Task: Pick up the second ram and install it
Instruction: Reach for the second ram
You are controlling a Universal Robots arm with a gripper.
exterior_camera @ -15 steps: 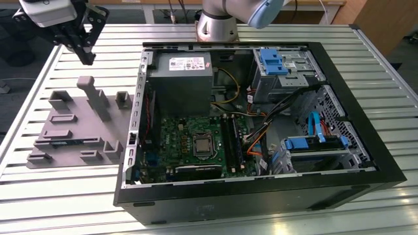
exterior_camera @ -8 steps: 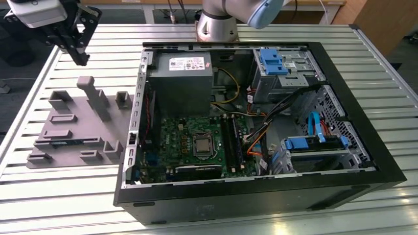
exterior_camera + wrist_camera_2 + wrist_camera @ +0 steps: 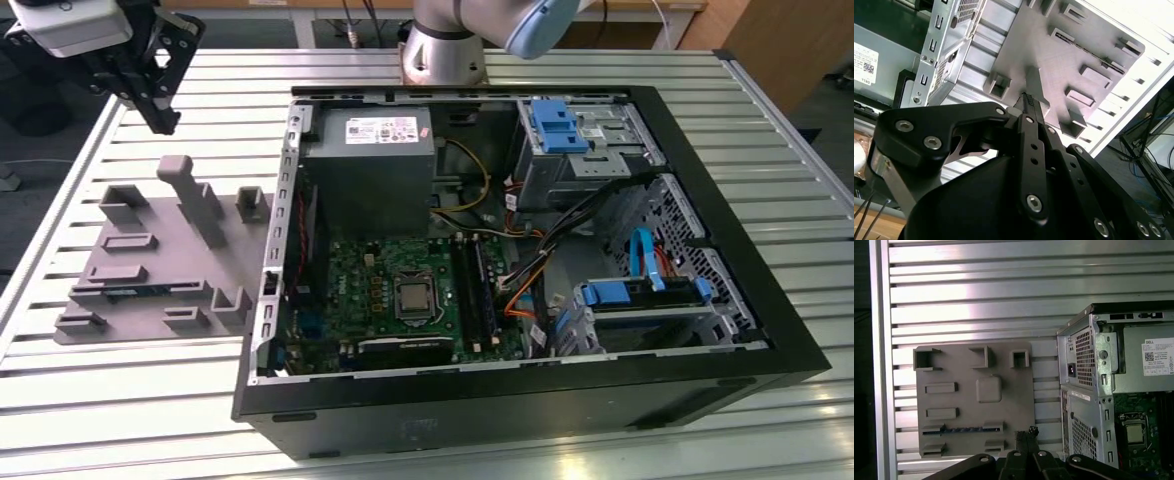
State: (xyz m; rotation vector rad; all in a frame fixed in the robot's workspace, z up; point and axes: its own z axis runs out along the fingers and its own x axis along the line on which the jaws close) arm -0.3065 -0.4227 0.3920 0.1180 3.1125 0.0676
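Observation:
The second ram (image 3: 961,429) is a thin dark green stick with small chips. It lies edge-up between two low blocks on the grey fixture plate (image 3: 969,410). In the exterior view the ram (image 3: 140,291) sits on the near part of that plate (image 3: 147,225), at the exterior view's left. My gripper (image 3: 163,120) hangs high above the plate's far end, well apart from the stick. Its black fingers (image 3: 1029,125) lie together, shut on nothing, in both wrist views (image 3: 1025,431). The long black slots (image 3: 470,290) sit on the motherboard (image 3: 387,280).
An open black computer case (image 3: 534,395) lies on the slatted aluminium table (image 3: 134,400), right of the plate. Inside are a grey power supply (image 3: 367,170), cables and blue drive brackets (image 3: 627,295). A tall grey post (image 3: 194,200) and several blocks rise from the plate.

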